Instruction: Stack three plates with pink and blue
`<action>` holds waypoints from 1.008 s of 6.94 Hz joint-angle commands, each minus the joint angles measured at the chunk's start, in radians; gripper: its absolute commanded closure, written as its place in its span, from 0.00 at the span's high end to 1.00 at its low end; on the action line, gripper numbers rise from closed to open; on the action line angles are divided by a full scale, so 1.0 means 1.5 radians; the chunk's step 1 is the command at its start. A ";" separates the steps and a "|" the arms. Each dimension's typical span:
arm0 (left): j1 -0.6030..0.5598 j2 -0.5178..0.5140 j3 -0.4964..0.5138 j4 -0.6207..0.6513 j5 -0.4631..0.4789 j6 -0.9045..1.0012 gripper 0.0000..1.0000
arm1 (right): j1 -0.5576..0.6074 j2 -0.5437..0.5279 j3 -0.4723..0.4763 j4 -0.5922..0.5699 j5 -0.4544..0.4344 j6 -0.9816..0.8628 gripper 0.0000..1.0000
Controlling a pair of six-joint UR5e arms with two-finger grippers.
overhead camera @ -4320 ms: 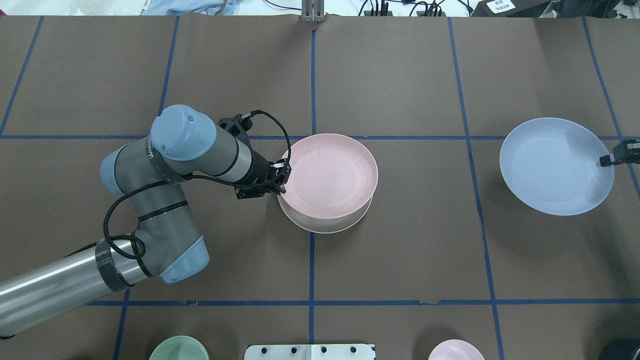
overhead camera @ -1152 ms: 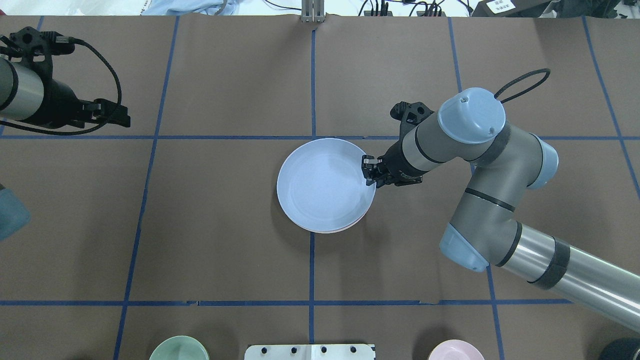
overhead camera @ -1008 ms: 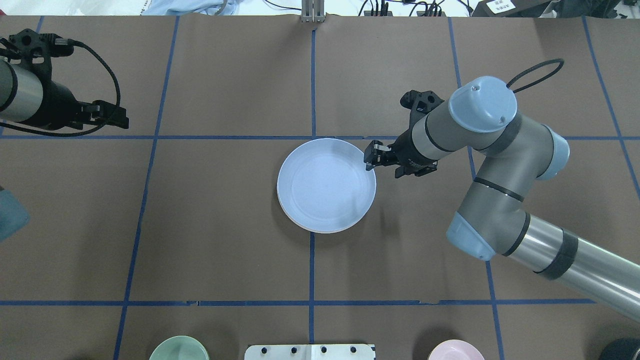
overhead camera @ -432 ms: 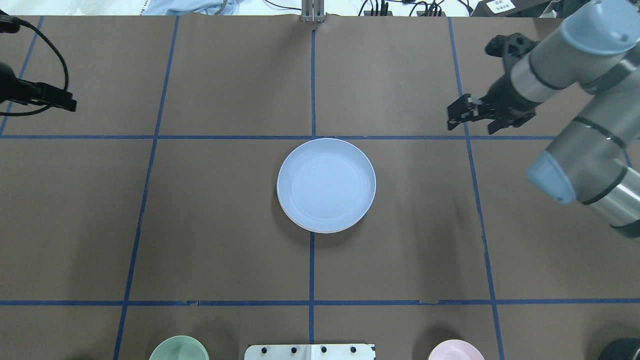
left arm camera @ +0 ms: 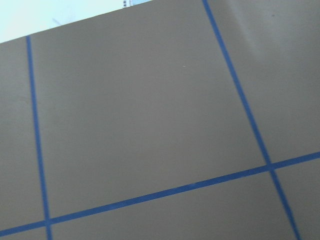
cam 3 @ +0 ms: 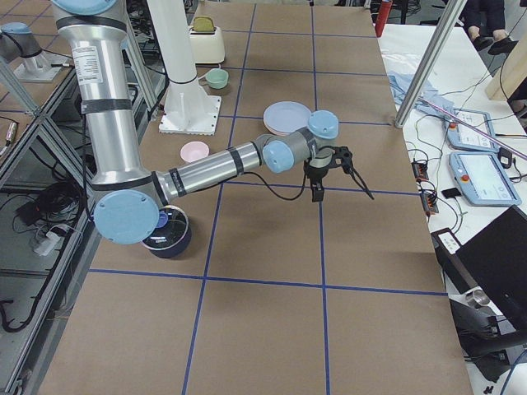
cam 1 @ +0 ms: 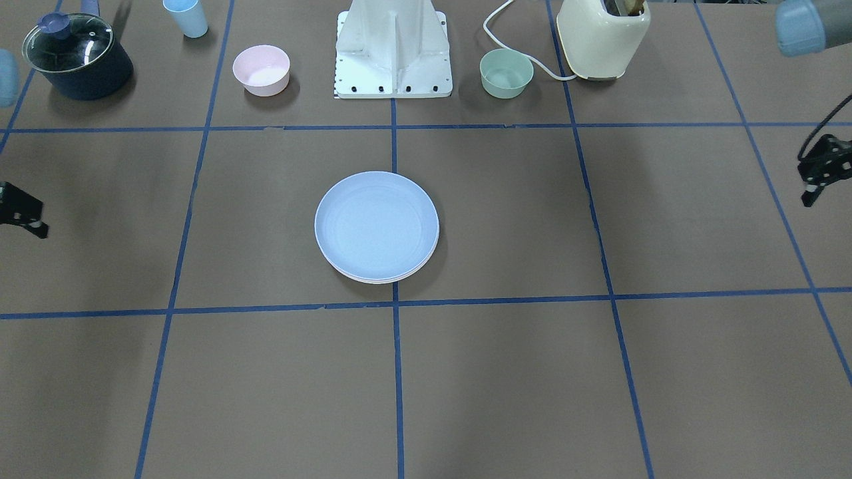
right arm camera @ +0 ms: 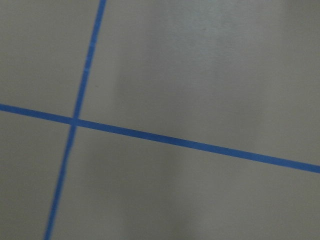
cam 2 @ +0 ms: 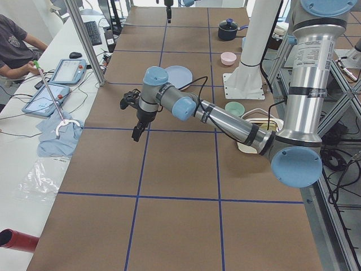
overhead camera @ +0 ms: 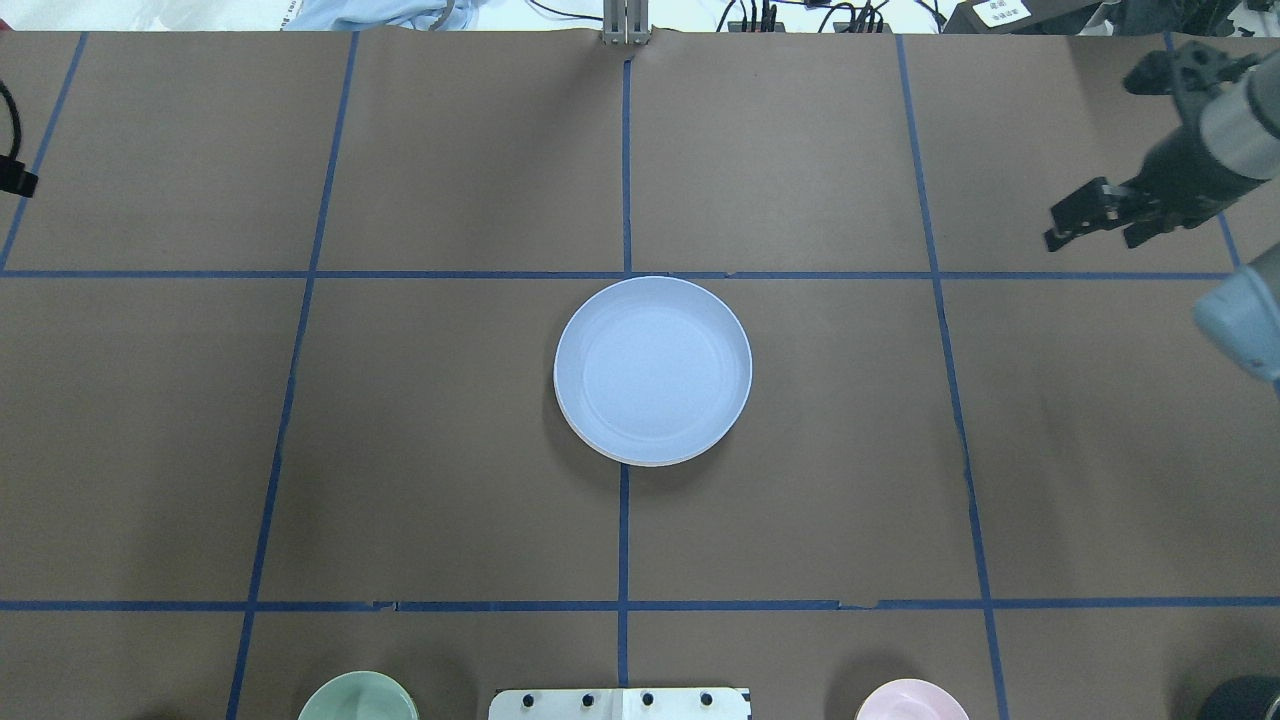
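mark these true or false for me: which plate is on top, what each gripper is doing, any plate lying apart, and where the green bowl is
1. The blue plate lies topmost, with pale rims of other plates showing under it. True.
2. The left gripper is clamped on the blue plate's rim. False: it is far off to the side, nowhere near the plate.
3. The right gripper is clear of the plates, jaws open and empty. True.
4. A pink plate lies alone, apart from the others. False: no plate lies apart; the only pink thing standing alone is the small pink bowl.
5. The green bowl stands beside the toaster. True.
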 commanded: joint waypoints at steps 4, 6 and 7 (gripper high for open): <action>-0.047 0.048 0.094 -0.027 -0.077 0.013 1.00 | 0.128 -0.105 -0.017 -0.025 -0.007 -0.105 1.00; -0.049 0.039 0.145 -0.025 -0.076 0.015 1.00 | 0.129 -0.109 -0.018 -0.026 -0.006 -0.099 1.00; -0.061 0.044 0.147 -0.023 -0.079 0.017 1.00 | 0.129 -0.109 -0.023 -0.028 -0.006 -0.098 1.00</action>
